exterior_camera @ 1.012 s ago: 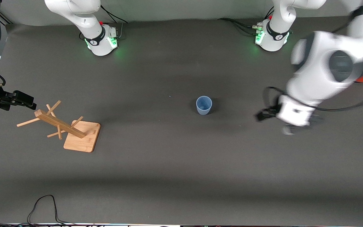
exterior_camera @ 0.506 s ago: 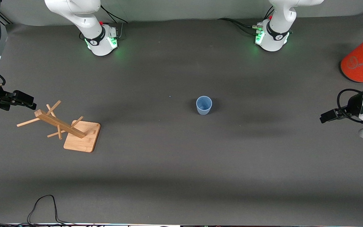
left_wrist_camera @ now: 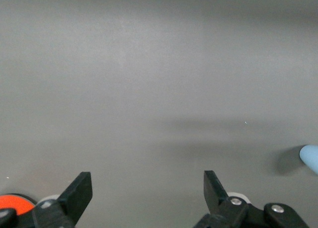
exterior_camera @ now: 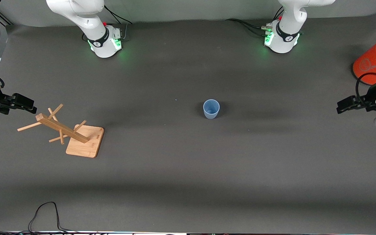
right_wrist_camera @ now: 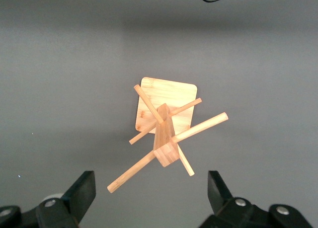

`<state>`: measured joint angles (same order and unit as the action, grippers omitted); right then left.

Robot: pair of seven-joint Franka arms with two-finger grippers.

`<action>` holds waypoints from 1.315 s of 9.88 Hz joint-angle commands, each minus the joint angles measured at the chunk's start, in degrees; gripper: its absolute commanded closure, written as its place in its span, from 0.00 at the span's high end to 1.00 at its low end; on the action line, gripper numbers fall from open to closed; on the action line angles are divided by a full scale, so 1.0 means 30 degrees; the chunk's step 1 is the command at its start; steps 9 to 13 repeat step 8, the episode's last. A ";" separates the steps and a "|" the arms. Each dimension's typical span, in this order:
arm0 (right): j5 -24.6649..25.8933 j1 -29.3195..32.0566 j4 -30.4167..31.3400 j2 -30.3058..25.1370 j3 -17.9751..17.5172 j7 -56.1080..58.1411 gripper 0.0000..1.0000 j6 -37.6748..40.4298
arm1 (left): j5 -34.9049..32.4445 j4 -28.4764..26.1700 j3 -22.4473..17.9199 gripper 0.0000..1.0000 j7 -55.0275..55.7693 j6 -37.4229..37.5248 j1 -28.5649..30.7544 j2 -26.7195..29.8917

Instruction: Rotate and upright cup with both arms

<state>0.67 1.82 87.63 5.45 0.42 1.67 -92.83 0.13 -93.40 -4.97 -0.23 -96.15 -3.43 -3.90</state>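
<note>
Fingers (left_wrist_camera: 79,193) spread and empty on both our left gripper (left_wrist_camera: 146,195) and right gripper (right_wrist_camera: 151,195), we find the small light-blue plastic cup (exterior_camera: 211,109) already upright mid-worktop (exterior_camera: 188,169), leaving seemingly nothing undone.

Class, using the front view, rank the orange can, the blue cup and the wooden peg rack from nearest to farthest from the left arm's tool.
Measured from the left tool, open at the left arm's end of the table:
1. Orange can, right beside that tool at the same end.
2. Blue cup, upright mid-table.
3. Wooden peg rack, at the right arm's end, under the open right tool.
</note>
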 commanded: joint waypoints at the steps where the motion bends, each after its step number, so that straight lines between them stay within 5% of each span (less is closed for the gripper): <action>1: 0.0214 -0.0109 -0.0175 -0.0118 0.0067 -0.0089 1.00 0.0034 | -0.0101 -0.1354 0.0104 1.00 -0.0802 -0.0703 0.0234 0.1501; 13: 0.0156 -0.0051 -0.0175 -0.0118 0.0125 0.0703 1.00 0.0063 | -0.0101 -0.0507 -0.0131 1.00 -0.0685 0.0935 0.0351 0.2327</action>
